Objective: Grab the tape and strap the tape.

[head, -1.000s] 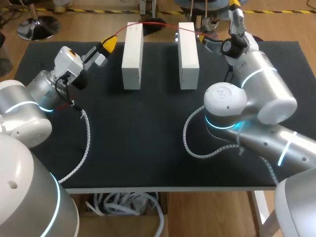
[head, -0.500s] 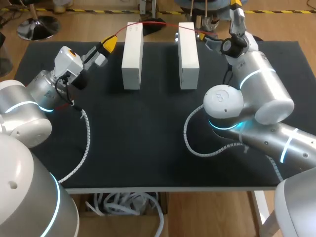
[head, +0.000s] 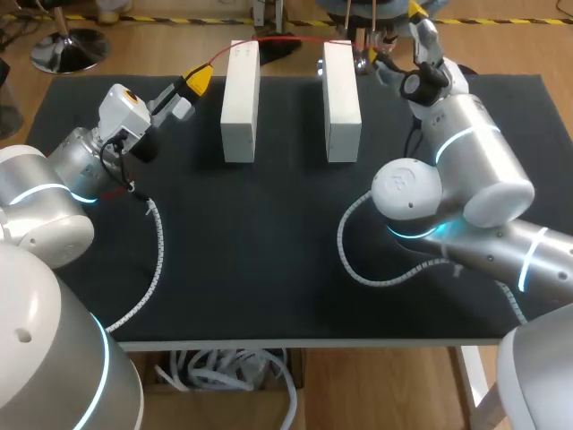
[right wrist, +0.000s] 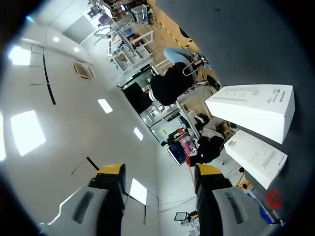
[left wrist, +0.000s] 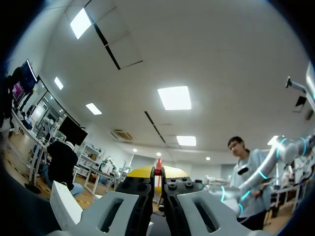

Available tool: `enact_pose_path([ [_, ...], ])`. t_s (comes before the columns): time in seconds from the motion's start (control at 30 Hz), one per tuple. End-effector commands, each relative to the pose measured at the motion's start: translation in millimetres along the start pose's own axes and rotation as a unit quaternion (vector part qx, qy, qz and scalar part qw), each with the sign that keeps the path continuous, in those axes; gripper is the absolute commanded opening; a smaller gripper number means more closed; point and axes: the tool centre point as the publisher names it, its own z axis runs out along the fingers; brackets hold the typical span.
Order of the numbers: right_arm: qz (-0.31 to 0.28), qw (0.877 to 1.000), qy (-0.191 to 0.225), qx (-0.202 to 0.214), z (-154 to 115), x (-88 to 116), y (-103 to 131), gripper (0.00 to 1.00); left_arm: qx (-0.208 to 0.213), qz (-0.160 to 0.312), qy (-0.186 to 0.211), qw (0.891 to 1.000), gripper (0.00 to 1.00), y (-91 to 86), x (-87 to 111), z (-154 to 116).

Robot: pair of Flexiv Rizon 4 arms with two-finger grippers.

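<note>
Your right hand (right wrist: 160, 172), fingers spread, is still out by the far bench (head: 269, 251) edge, the red tape (head: 295, 39) beside one finger now spanning both white blocks (head: 240, 100) to your left hand (head: 195, 82), which pinches it; grabbing looks done, strapping remains.

Left arm (head: 63, 179) and right arm (head: 466, 170): rounded silver-grey links banded by glowing cyan rings. White spiral-wrapped cables (head: 159, 251) trail back behind each wrist. Left gripper (head: 194, 83): pale grey fingers, black screws, yellow tips.
</note>
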Motion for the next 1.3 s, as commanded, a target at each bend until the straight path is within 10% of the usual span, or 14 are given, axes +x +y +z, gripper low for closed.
enact_pose_path([
  [0.03,0.0,1.0,-0.002,0.0,-2,0,-1,0.59,0.001,0.0,0.0,1.0,0.0,0.6,-0.3,0],
  [0.53,0.002,1.0,-0.002,0.007,-3,-1,-9,0.62,0.001,0.0,0.0,1.0,0.0,0.6,-0.3,0],
  [1.3,0.0,1.0,-0.008,0.014,-5,-8,-17,0.38,0.001,0.0,0.0,1.0,0.0,0.6,-0.3,0],
])
